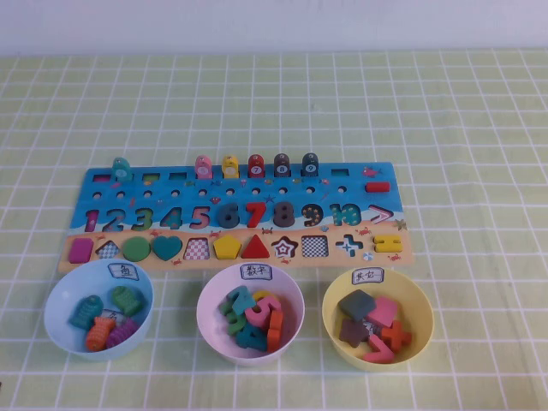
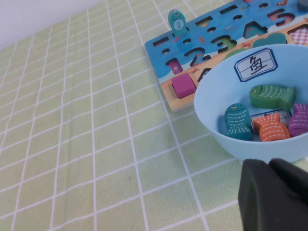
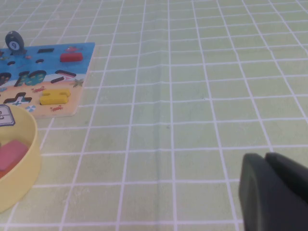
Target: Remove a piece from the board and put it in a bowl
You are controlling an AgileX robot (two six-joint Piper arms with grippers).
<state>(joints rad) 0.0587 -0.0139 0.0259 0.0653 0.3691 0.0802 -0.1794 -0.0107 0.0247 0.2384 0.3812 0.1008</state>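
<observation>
Navy piece (image 1: 309,163) upright at board's (image 1: 231,214) 1 o'clock edge; blue bowl (image 1: 58,310) at 7 o'clock. L gripper (image 2: 274,195) beside bowl, R gripper (image 3: 274,190) over cloth, both pressed together.

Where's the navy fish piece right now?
The navy piece stands rightmost in the board's back row, high view, beside the grey-brown piece; left gripper near the blue bowl, right gripper near the yellow bowl.

The place looked like a staged tabletop test bench, not a lived-in room: a green checked tablecloth (image 1: 462,128) ran to a bare white wall (image 1: 274,21), carrying only a puzzle board (image 1: 231,214) and hand-labelled bowls (image 1: 98,312).
</observation>
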